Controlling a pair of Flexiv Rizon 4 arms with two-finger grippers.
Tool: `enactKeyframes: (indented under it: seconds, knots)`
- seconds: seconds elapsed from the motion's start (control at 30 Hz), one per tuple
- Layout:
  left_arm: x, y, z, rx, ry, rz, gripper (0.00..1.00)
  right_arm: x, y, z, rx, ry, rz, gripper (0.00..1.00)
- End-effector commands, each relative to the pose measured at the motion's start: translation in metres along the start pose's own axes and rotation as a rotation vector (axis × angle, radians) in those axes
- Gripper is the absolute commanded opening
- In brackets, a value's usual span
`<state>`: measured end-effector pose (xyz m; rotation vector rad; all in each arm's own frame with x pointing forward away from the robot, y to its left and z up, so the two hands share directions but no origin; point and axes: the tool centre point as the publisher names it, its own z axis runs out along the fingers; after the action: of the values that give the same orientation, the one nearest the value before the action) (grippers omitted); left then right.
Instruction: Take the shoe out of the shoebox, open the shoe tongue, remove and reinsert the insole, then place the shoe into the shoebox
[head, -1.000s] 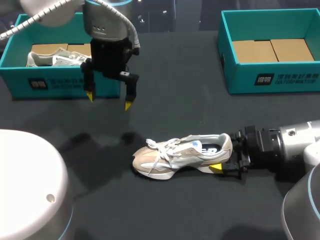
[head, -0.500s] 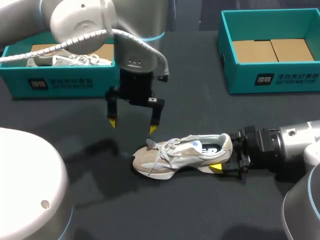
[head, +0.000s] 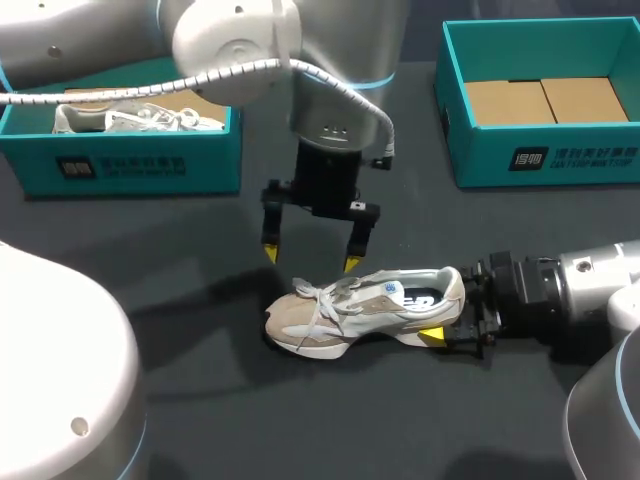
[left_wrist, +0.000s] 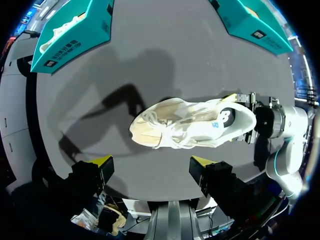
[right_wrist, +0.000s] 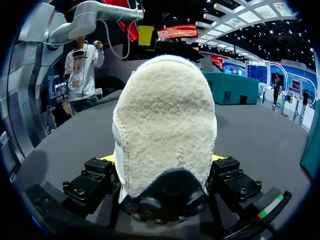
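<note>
You have the shoe (head: 365, 310) lying on the table (head: 150, 240), toe toward 9 o'clock. Your right jaws clamp its heel from 3 o'clock. Your left jaws hang spread wide well above the shoe — the open shoebox (head: 545, 160) sits at 1 o'clock.

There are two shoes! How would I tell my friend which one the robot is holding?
Find the black table. In its middle, out of any box, lies a beige-and-white shoe, its heel pinched by the right gripper. The other shoe sits inside the teal left box.
</note>
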<state>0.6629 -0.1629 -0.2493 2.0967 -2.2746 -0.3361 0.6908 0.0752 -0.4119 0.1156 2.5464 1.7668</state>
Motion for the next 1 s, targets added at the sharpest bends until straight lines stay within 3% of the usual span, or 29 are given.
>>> enactKeyframes:
  seconds: [0.03, 0.47, 1.0]
  knots:
    - [0.001, 0.000, -0.001, -0.001, -0.002, 0.000, 1.00, 0.001, 0.000, 0.000, 0.005, 0.000, 0.000, 0.00]
    - [0.069, -0.020, 0.020, -0.062, -0.033, -0.040, 1.00, 0.001, 0.000, 0.000, 0.005, 0.000, 0.000, 0.00]
    - [0.114, -0.029, 0.042, -0.056, -0.100, -0.211, 1.00, 0.001, 0.000, 0.000, 0.005, 0.000, 0.000, 0.00]
